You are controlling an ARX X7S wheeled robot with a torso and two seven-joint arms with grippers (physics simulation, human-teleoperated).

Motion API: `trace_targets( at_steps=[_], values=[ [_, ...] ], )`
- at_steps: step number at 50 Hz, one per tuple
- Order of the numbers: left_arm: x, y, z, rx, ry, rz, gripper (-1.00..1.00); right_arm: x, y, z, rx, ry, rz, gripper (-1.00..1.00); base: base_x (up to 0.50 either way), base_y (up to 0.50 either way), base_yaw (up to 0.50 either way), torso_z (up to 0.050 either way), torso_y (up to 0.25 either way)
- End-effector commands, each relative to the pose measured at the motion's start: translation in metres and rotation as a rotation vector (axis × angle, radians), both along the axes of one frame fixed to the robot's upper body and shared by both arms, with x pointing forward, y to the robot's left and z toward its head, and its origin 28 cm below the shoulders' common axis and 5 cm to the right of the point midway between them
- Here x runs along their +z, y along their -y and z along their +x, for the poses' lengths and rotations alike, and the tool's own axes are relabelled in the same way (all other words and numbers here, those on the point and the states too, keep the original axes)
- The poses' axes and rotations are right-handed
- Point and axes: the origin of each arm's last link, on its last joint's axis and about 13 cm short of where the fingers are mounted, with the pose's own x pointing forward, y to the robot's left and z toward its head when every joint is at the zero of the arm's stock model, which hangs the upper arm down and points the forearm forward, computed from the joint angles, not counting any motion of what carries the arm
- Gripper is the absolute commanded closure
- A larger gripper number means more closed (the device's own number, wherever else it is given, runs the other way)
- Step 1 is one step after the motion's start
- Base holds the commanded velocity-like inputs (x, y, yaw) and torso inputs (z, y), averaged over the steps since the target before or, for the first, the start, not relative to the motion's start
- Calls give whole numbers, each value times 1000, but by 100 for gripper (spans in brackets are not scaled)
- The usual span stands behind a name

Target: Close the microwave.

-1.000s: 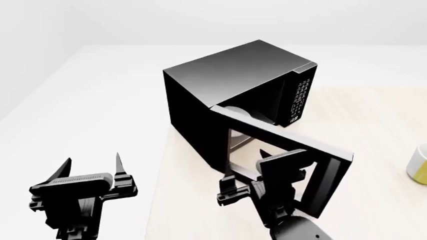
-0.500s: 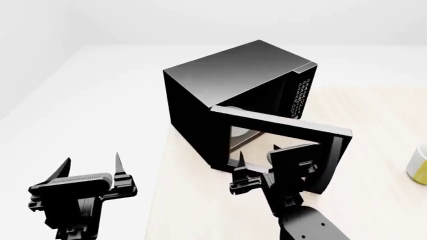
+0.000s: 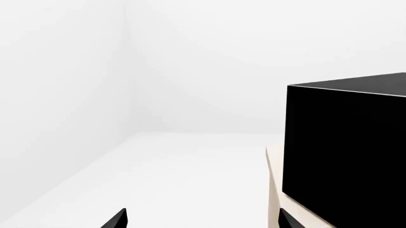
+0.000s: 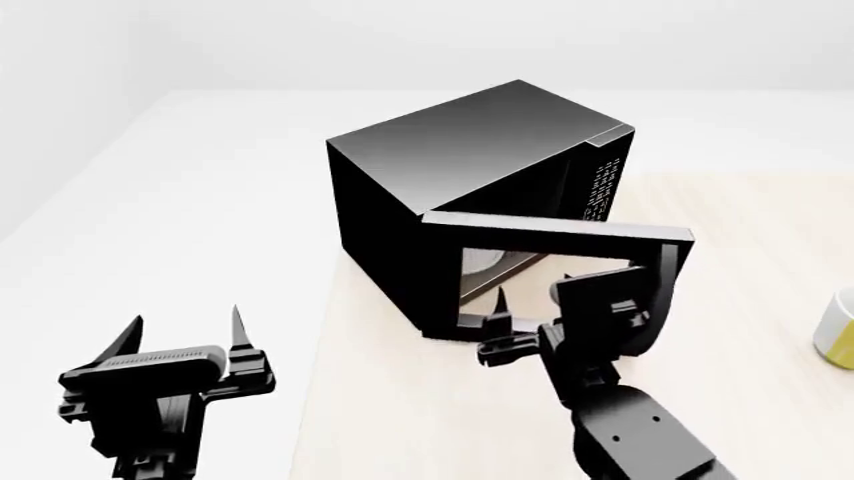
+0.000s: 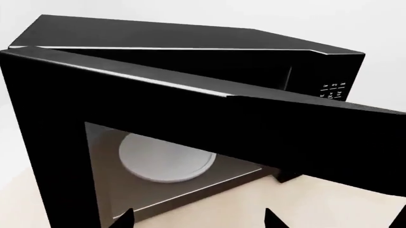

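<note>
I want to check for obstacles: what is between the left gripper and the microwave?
Nothing. In the head view, only bare white surface and the table edge separate the open left gripper from the microwave. The left wrist view shows the same.

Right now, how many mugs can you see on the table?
1. A mug stands at the right edge of the head view, cut off by the frame, right of the microwave. Others may sit outside the view or behind the microwave.

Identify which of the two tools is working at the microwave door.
The right tool, up against the half-open door of the microwave; the left tool hangs beside the table.
</note>
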Motion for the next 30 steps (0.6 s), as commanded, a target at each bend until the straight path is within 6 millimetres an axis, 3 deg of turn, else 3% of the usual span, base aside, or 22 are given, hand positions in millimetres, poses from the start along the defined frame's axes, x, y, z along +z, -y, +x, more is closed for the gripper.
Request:
trace_targets(
  at_steps=[1, 17, 30],
  values=[
    [0, 0, 0, -2, -1, 0, -100, 3, 10, 12, -29, 15, -8, -100, 0, 0, 0, 0, 0],
    [-1, 0, 0, 0, -1, 3, -100, 17, 17, 35, -34, 49, 10, -100, 0, 0, 0, 0, 0],
    [-1, -1, 1, 3, -2, 1, -100, 13, 26, 54, -18, 25, 1, -100, 0, 0, 0, 0, 0]
  ],
)
